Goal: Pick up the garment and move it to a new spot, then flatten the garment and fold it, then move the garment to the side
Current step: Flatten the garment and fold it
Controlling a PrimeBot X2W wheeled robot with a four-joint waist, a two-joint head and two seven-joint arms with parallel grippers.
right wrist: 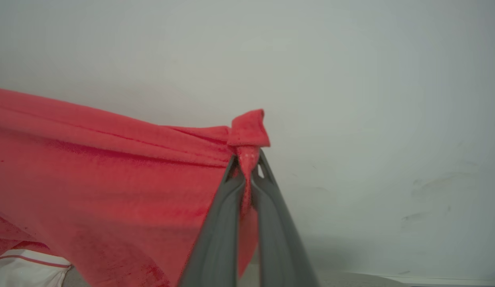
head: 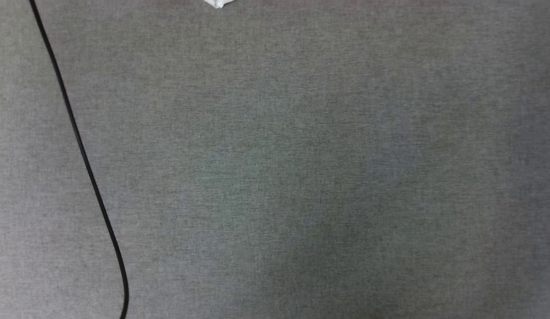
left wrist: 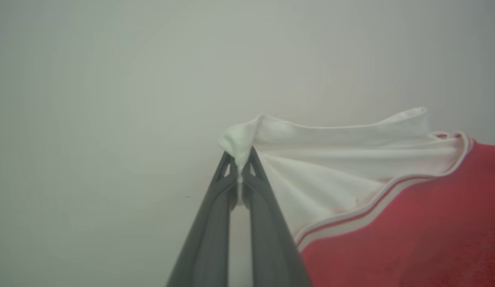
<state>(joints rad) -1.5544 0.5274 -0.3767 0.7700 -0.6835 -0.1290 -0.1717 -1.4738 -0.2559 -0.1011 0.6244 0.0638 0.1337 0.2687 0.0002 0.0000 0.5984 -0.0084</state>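
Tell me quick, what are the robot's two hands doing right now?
Left gripper: shut, pinching the shirt by its white sleeve.
Right gripper: shut, pinching a red corner of the shirt.

Grey woven cloth surface (head: pixel 301 168) spreads across the whole view, flat, no creases, w/ a fine even weave. Thin black cable (head: pixel 82 150) lies on it at the left: starts at the far left corner, runs approx. straight and slanting rightward toward the near side, then curves and drops off the near edge. Small white scrap (head: pixel 219 3) pokes in at the far edge, left of centre, too cut off to tell what it is. Darker soft shadow (head: pixel 328 266) sits near-centre.
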